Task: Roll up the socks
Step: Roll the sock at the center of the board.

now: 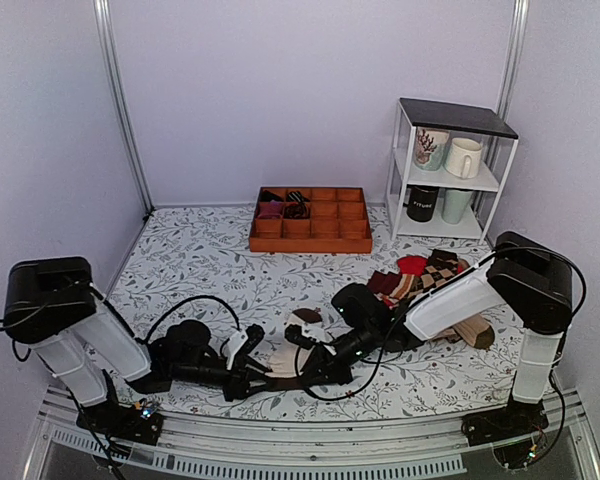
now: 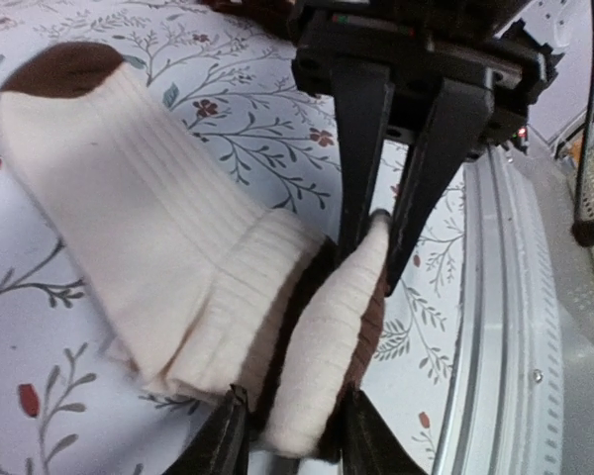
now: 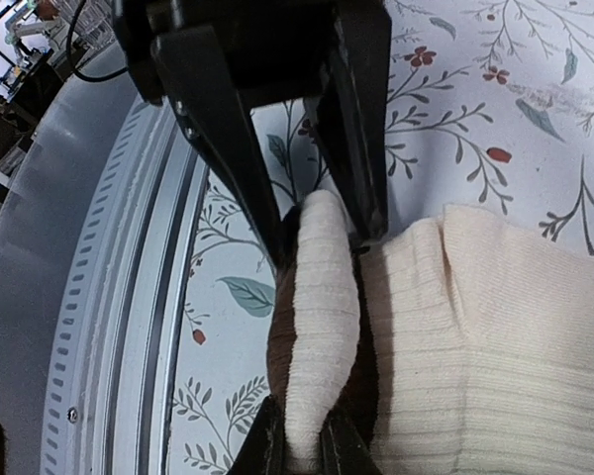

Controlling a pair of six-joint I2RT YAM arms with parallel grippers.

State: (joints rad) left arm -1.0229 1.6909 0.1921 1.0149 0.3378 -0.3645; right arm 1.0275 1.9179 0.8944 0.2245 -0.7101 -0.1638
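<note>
The cream-white socks [image 1: 285,352] lie flat near the table's front edge, with the dark brown toe [image 1: 307,316] pointing away. In the left wrist view the cream body [image 2: 139,228] runs up-left to the brown toe [image 2: 64,69]. The cuff end is folded into a thick cream and brown fold [image 2: 327,346]. My left gripper [image 2: 292,435] is partly open around one end of this fold. My right gripper [image 2: 376,237] pinches the other end, facing it. In the right wrist view my right gripper [image 3: 305,450] is shut on the fold [image 3: 322,327], and the left gripper [image 3: 325,226] is partly open at its far end.
A pile of argyle, red and tan socks [image 1: 430,278] lies at the right. A wooden compartment tray [image 1: 325,240] sits at the back centre. A white shelf [image 1: 398,160] with mugs stands at the back right. The metal front rail [image 2: 495,346] runs close beside the grippers.
</note>
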